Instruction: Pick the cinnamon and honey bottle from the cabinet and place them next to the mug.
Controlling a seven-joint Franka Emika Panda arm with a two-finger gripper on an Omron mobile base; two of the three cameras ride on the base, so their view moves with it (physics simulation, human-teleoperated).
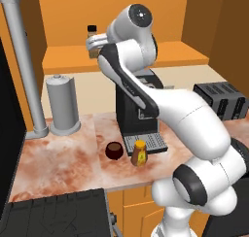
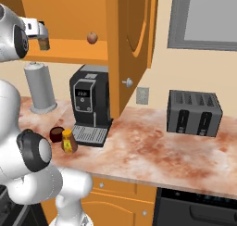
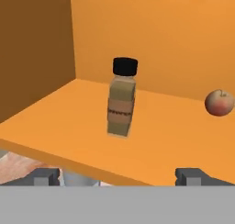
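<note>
The cinnamon (image 3: 122,98), a slim jar with a black cap and pale label, stands upright on the shelf of the orange cabinet (image 3: 151,145). My gripper (image 3: 119,177) is open just in front of the shelf edge, its fingertips (image 3: 46,176) wide apart and short of the jar. In the left base view the gripper (image 1: 93,45) partly hides the cinnamon (image 1: 91,31). In the right base view the gripper (image 2: 42,34) sits by the cinnamon (image 2: 44,45). Down on the counter the amber honey bottle (image 1: 139,152) stands right beside the dark brown mug (image 1: 115,150).
A red apple (image 3: 220,102) lies on the shelf to the jar's right. A black coffee machine (image 1: 136,114) stands behind the mug, a grey paper-towel roll (image 1: 62,105) to its left, a toaster (image 2: 193,112) further right. The cabinet door (image 2: 132,40) hangs open.
</note>
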